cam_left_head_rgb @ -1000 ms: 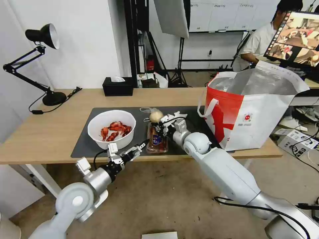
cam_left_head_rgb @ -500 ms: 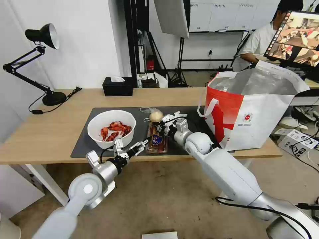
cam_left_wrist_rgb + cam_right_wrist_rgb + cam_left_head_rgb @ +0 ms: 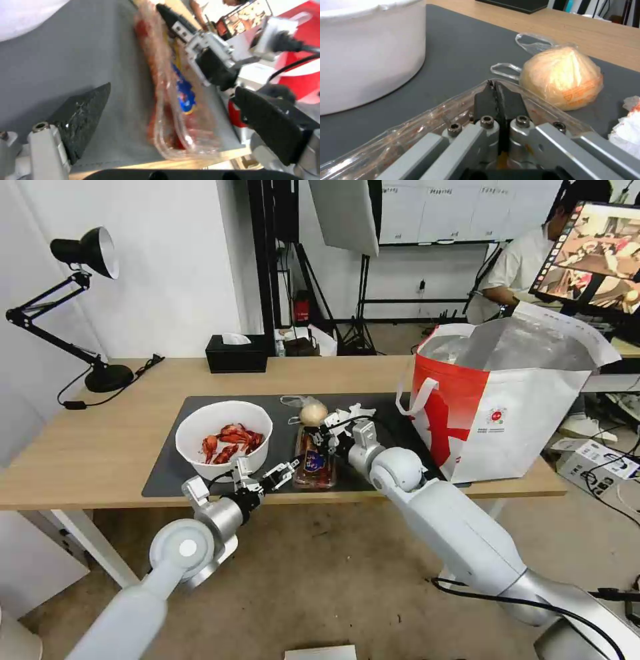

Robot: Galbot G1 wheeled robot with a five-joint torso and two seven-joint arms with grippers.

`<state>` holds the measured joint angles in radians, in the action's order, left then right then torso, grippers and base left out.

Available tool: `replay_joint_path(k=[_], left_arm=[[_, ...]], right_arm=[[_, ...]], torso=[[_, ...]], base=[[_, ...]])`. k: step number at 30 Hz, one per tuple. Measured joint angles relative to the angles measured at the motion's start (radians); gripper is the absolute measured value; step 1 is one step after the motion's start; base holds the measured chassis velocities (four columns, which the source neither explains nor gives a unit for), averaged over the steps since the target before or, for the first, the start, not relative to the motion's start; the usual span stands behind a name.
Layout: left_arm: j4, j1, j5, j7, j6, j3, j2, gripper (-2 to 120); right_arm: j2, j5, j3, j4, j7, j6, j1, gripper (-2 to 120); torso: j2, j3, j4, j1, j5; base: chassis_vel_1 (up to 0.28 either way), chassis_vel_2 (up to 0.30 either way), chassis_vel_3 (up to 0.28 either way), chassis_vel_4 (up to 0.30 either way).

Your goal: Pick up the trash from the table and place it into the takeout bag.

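**Jaws pinched on the tray rim, second gripper closing in**

Jaws of the right gripper point(image 3: 496, 100) are together, clamped on the far rim of the clear hinged plastic tray point(image 3: 315, 463), which lies on the dark mat point(image 3: 167, 473) near the tabletop's point(image 3: 80, 447) front edge. The left gripper point(image 3: 277, 475) hangs at that front edge with its jaws apart, one finger point(image 3: 83, 110) to each side of the tray's near end.

The beige ball in its clear bag point(image 3: 561, 78) sits just beyond the tray, the crumpled tissue point(image 3: 347, 415) beside it, and the bowl of crayfish shells point(image 3: 223, 439) toward the left end. The takeout bag point(image 3: 507, 407) stands open at the right end.

Judging from this, the tray is thin and floppy, so a good lift wants the left jaws centred on the near rim and shut before raising, both ends rising level so any residue stays inside
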<state>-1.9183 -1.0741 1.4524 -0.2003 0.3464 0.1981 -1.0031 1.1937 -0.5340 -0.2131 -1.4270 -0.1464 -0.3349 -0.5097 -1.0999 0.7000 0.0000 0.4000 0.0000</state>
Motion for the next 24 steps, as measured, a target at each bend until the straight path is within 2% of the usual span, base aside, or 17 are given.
replay_joint_path(k=[7,16,22,24], left_arm=[[0.027,0.055,0.008,-0.022,0.016,-0.053,-0.002,100],[0.045,0.079,0.008,-0.03,0.017,-0.075,-0.013,100],[0.049,0.084,0.006,-0.046,0.017,-0.082,-0.009,87],[0.049,0.085,0.005,-0.054,0.017,-0.084,-0.005,76]], right_arm=[[0.002,0.0,0.001,-0.002,0.001,-0.001,-0.001,0],[0.003,-0.001,0.002,0.0,0.001,-0.001,-0.001,0],[0.003,-0.001,0.002,0.0,0.001,-0.001,-0.001,0],[0.003,-0.001,0.002,0.0,0.001,-0.001,-0.001,0]], torso=[[0.0,0.0,0.0001,0.0,0.0001],[0.0,0.0,0.0002,0.0,0.0002],[0.0,0.0,0.0003,0.0,0.0],[0.0,0.0,0.0001,0.0,-0.0001]], base=[[0.0,0.0,0.0,0.0],[0.0,0.0,0.0,0.0],[0.0,0.0,0.0,0.0],[0.0,0.0,0.0,0.0]])
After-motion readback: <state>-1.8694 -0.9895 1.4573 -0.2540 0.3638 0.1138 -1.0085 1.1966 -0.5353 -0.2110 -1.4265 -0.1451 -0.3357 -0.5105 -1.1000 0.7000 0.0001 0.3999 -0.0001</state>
